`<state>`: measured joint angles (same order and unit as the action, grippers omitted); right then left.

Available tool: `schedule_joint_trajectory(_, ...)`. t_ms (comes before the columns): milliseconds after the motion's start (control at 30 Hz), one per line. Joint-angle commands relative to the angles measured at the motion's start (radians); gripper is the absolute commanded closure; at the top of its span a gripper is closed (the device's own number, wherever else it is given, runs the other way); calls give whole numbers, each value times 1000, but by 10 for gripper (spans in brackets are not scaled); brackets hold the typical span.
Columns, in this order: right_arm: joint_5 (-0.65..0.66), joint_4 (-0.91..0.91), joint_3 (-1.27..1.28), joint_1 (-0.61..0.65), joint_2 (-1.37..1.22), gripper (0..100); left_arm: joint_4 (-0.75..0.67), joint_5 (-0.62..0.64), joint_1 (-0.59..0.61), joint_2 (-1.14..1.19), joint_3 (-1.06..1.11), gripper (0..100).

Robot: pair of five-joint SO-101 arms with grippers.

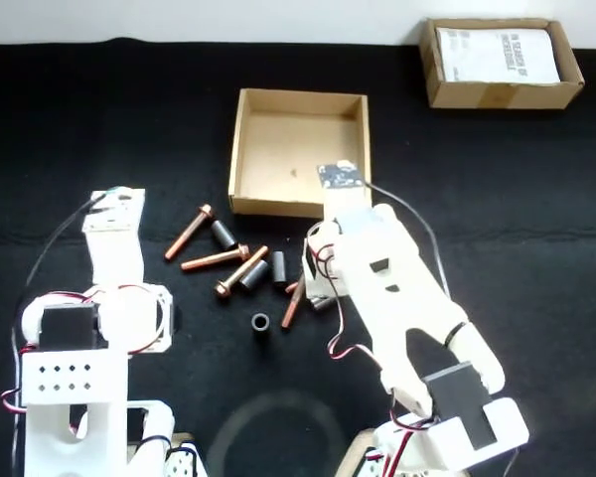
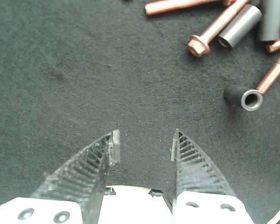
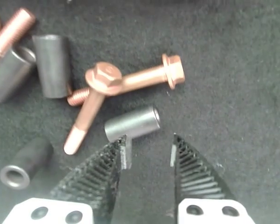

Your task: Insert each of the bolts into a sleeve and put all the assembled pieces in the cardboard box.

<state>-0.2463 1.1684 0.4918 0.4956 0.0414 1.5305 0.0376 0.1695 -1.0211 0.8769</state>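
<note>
just ahead of right fingers (image 3: 97, 173) (parted, holding nothing), grey sleeve (image 3: 133, 123), beside one tip

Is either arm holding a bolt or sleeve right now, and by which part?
Nothing is held. The left gripper is open over bare cloth; the right gripper is open, a sleeve lying just beyond its fingertips, ungripped.

Bolts (image 3: 140, 79) copper-coloured; sleeves (image 3: 133, 123) dark to steel grey; cardboard box (image 1: 288, 149) tan; worktop (image 2: 84, 70) black; arms (image 1: 397, 288) white; pincer fingers (image 3: 95, 175) black, ridged.
</note>
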Motion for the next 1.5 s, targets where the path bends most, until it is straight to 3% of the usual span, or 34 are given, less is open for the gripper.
schedule_joint_trajectory(0,-38,-12,2,-12,-8,861,-11,-3,21,2,1,807)
schedule_joint_trajectory(400,-78,-24,-7,1,-139,861,-87,-58,22,1,134,809)
schedule_joint_trajectory(800,-149,-25,-128,136,-154,861,-92,-58,35,1,133,808)
schedule_joint_trajectory(1133,-149,-18,-154,65,-266,861,-98,-144,119,1,134,808)
schedule_joint_trajectory(1467,-150,148,-463,27,-469,861,-141,-144,119,1,176,808)
